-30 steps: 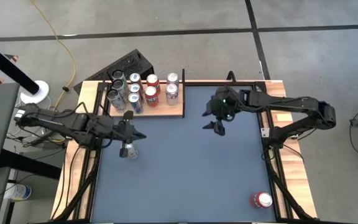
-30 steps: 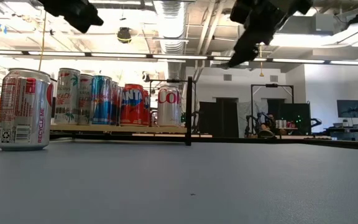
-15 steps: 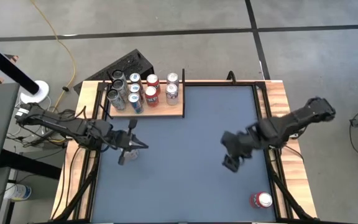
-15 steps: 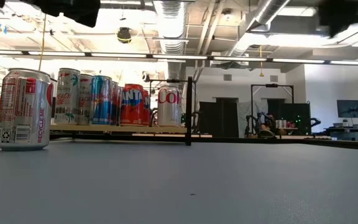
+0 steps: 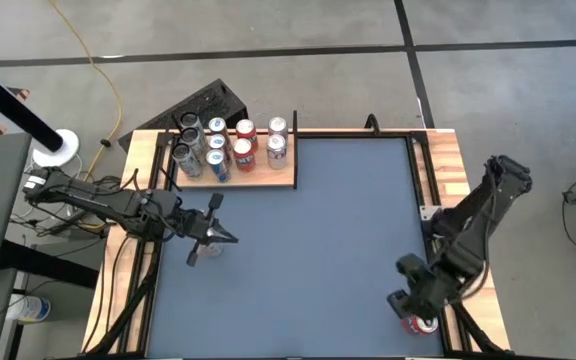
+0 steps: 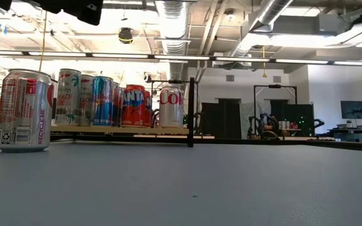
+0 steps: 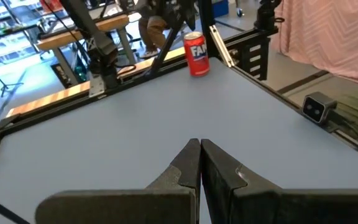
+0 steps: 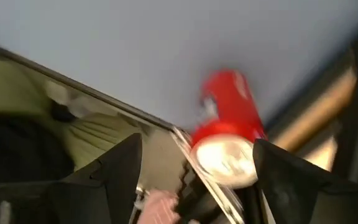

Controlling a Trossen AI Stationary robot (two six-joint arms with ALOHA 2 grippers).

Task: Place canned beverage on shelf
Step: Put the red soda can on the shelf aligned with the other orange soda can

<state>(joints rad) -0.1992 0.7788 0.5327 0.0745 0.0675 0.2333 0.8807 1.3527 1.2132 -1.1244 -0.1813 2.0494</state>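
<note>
The right gripper (image 5: 409, 300) is held with its fingers (image 8: 120, 168) spread wide and nothing between them, directly above the red can (image 5: 420, 322) at the near right corner of the table (image 5: 308, 250). Half a second earlier it was seen farther toward the table's middle; a second earlier it was near the shelf (image 5: 236, 160). The red can is partly covered by the gripper in the high view and blurred in the right wrist view. The left gripper (image 5: 211, 236) is kept closed and empty over the table's left side, little changed. A silver can (image 6: 24, 110) stands beneath it, mostly hidden from above. About ten cans are seen on the shelf at the far left corner; their labels cannot be read from above.
</note>
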